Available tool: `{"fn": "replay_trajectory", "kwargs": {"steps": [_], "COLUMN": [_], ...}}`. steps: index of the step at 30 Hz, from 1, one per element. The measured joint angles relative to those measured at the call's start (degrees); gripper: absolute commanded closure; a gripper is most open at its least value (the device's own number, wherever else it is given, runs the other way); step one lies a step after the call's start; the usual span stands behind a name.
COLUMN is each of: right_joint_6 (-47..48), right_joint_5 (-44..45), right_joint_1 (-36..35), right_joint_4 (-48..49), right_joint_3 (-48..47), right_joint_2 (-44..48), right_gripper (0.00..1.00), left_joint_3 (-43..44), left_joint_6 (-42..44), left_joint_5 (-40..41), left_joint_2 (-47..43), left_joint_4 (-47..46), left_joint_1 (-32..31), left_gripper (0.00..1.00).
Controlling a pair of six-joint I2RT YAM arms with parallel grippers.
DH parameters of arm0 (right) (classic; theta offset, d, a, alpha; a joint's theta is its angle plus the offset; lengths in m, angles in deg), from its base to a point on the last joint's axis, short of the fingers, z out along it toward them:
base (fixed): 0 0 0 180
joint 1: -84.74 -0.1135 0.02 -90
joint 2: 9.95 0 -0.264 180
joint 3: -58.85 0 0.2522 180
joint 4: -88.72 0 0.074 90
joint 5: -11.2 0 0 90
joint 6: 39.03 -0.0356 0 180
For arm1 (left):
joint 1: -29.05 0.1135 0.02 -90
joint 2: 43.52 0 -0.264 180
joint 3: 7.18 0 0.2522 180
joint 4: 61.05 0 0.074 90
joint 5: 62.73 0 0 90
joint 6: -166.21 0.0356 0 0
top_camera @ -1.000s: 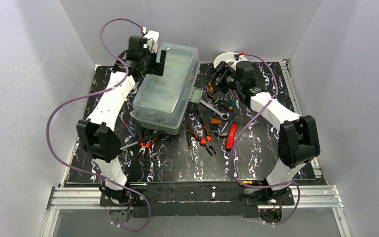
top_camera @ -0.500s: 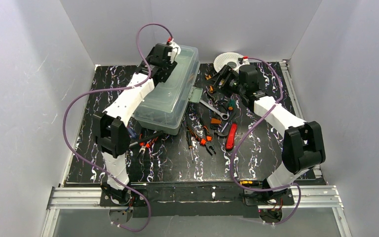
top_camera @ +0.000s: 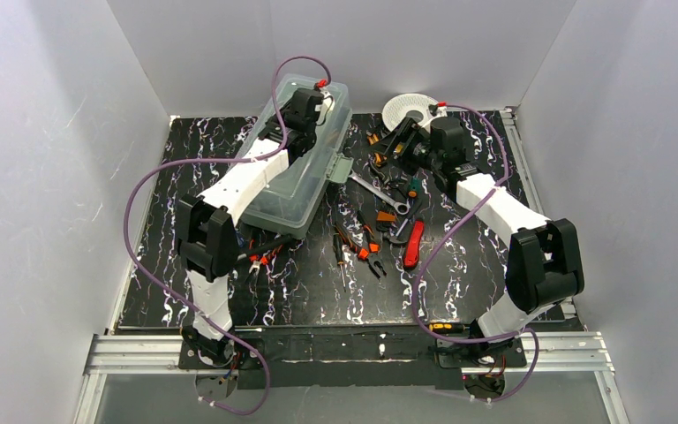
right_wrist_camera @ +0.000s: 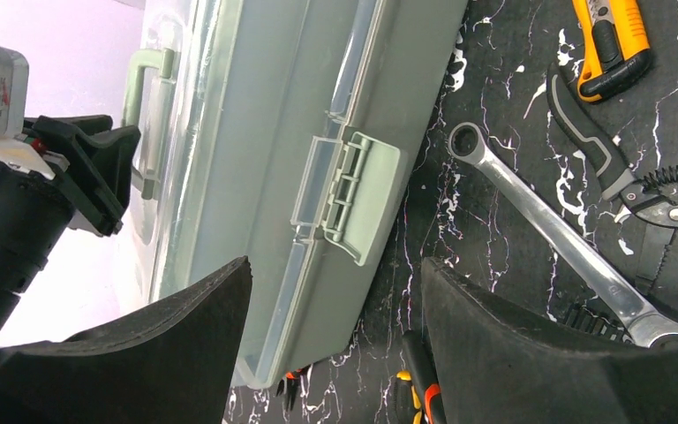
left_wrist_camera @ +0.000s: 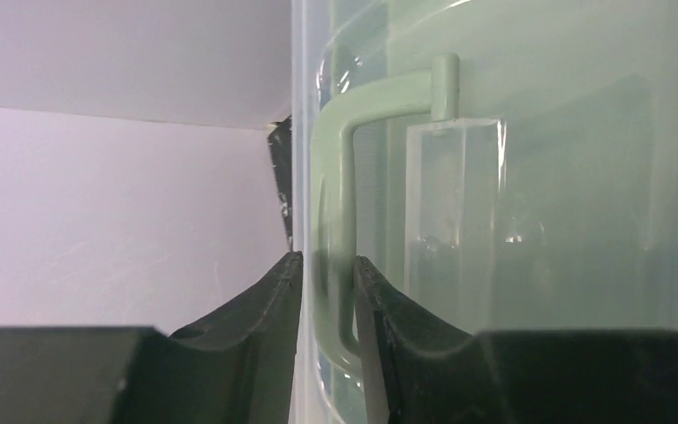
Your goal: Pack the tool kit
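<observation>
The toolbox [top_camera: 325, 172] lies lid-closed at the back left of the mat, with its sage-green handle [left_wrist_camera: 340, 177] on top of the translucent lid. My left gripper [left_wrist_camera: 327, 265] reaches over the box top, its jaws pressed onto the handle beside the lid's edge. That gripper [right_wrist_camera: 97, 172] also shows in the right wrist view, next to the handle [right_wrist_camera: 146, 97]. My right gripper [right_wrist_camera: 335, 265] hangs open above the mat beside the box's green latch [right_wrist_camera: 357, 194], holding nothing. Loose tools lie right of the box: a wrench [top_camera: 380, 193], orange-handled pliers [top_camera: 366, 243] and a red knife [top_camera: 414, 243].
A white perforated spool [top_camera: 406, 108] stands at the back behind the right gripper. An orange utility knife [right_wrist_camera: 613, 40] and black-handled pliers [right_wrist_camera: 600, 150] lie near the wrench [right_wrist_camera: 547, 230]. More small tools [top_camera: 260, 252] poke out under the box's front left corner. White walls enclose the mat.
My left arm swung right from the box's back left corner to over its lid, and its jaws narrowed onto the handle. The right arm barely moved and stays open.
</observation>
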Motion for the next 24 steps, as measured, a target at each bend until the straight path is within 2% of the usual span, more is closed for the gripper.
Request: {"fn": "replay_trajectory", "kwargs": {"steps": [11,18,22,24], "right_joint_6": [-0.1,-0.1,-0.1,-0.1], "right_joint_5": [-1.1,-1.4,-1.9,-2.2], "right_joint_1": [0.2,0.3,0.5,0.6], "right_joint_4": [0.0,0.0,0.0,0.0], "right_joint_3": [0.0,0.0,0.0,0.0], "right_joint_2": [0.0,0.0,0.0,0.0], "right_gripper": [0.22,0.22,0.19,0.18], "left_joint_3": [-0.3,1.1,2.2,4.4], "left_joint_6": [8.3,5.7,3.3,-0.2], "left_joint_5": [7.8,9.4,9.2,7.8], "left_joint_2": [0.5,0.3,0.3,0.3], "left_joint_4": [-10.5,-11.6,-9.7,-5.2], "left_joint_1": [-0.3,0.1,0.7,1.3], "left_gripper": [0.67,0.63,0.47,0.40]}}
